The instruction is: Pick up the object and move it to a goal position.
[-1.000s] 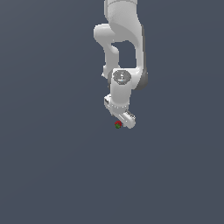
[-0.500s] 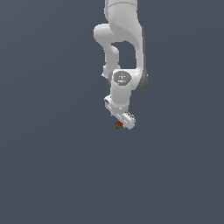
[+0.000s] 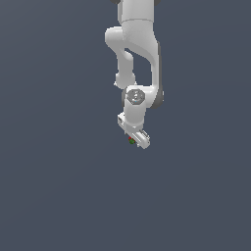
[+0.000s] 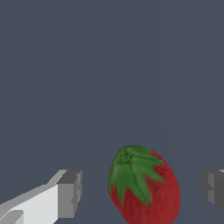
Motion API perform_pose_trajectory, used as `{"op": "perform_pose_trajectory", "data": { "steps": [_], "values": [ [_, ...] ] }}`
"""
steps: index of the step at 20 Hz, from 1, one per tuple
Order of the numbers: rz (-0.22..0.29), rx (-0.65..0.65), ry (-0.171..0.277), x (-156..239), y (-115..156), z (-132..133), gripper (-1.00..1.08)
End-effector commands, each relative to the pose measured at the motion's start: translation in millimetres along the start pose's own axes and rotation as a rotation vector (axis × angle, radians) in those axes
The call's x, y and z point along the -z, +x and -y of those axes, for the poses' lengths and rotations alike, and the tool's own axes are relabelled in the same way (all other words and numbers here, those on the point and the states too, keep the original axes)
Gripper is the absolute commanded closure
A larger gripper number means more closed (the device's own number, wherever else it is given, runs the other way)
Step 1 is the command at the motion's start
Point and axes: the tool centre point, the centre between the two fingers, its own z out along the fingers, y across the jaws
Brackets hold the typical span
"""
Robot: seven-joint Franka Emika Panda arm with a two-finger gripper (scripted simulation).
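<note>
Grey floor [image 3: 54, 186] plain, uniform, runs to every edge of exterior view; open room all round arm.

White arm [image 3: 138, 54] enters at 12 o'clock, reaches down to frame centre.

Gripper [image 4: 142, 188] spread wide, clear gap between each pad and fruit, nothing clamped.

Strawberry [image 4: 144, 186] between fingers [image 4: 70, 192], untouched; in exterior view just a red-green speck at 7 o'clock of gripper. Red body, green leafy cap, tilted.

No writing legible.

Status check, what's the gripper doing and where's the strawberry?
Gripper open, fingers either side of the strawberry, gaps both sides. Strawberry not gripped yet. Nothing else in view around it.
</note>
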Motion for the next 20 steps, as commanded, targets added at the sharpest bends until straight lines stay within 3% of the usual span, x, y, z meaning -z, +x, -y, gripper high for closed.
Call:
{"op": "perform_pose_trajectory", "data": {
  "steps": [1,3,4,20],
  "values": [
    [-0.001,0.000,0.001,-5.4,0.2,0.7,-0.92],
    [-0.001,0.000,0.001,-6.5,0.3,0.8,-0.92],
    [-0.001,0.000,0.001,-6.5,0.3,0.8,1.08],
    [-0.001,0.000,0.002,3.2,-2.9,2.8,1.08]
  ]
}}
